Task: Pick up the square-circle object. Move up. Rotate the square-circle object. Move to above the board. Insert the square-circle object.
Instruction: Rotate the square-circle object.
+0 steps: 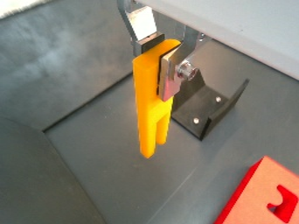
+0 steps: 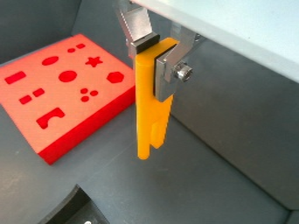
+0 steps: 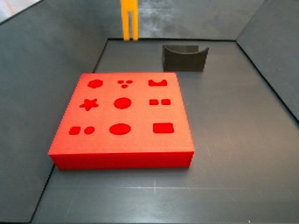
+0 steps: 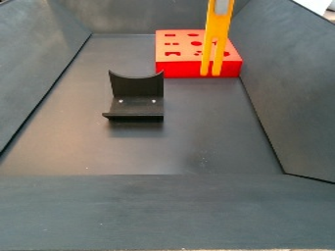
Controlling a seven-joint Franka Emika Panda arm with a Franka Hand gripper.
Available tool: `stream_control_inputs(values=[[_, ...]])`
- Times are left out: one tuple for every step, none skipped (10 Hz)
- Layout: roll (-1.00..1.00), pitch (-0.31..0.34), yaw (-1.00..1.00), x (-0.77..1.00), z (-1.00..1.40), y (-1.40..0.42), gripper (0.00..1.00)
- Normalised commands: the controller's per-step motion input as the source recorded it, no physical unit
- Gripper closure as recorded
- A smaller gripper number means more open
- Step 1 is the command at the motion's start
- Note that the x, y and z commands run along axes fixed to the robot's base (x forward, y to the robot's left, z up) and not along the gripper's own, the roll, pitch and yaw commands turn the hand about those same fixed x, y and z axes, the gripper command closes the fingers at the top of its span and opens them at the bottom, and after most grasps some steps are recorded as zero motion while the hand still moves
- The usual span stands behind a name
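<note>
My gripper (image 1: pixel 158 59) is shut on the upper end of the square-circle object (image 1: pixel 149 114), a long orange-yellow bar. The bar hangs upright with its two-pronged end pointing down, clear of the floor. Both wrist views show this grip; the gripper (image 2: pixel 158 59) pinches the bar (image 2: pixel 149 114) between silver fingers. In one side view only the bar shows (image 3: pixel 128 19) (image 4: pixel 216 37), the gripper out of frame above; in the other a gripper fingertip shows at the top edge. The red board (image 3: pixel 122 118) with its grid of shaped holes lies flat on the floor, to one side of the bar (image 2: pixel 65 92) (image 4: pixel 197 51) (image 1: pixel 263 197).
The dark fixture (image 3: pixel 184 57) stands on the floor beside the board, near the bar; it also shows in a wrist view (image 1: pixel 208 107) and a side view (image 4: pixel 133 98). Grey walls enclose the floor on all sides.
</note>
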Motion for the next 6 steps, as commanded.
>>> stream_control_inputs(values=[[-0.2,-0.067,-0.05,0.01,-1.0,0.01,1.0],[-0.18,-0.077,-0.04,0.01,-1.0,0.01,1.0],[-0.15,-0.084,-0.04,0.01,-1.0,0.02,1.0],[-0.14,-0.077,-0.03,0.01,-0.95,0.02,1.0],[-0.12,-0.066,-0.03,0.01,-0.71,0.03,1.0],[-0.1,-0.063,-0.03,0.02,-0.6,0.03,1.0]])
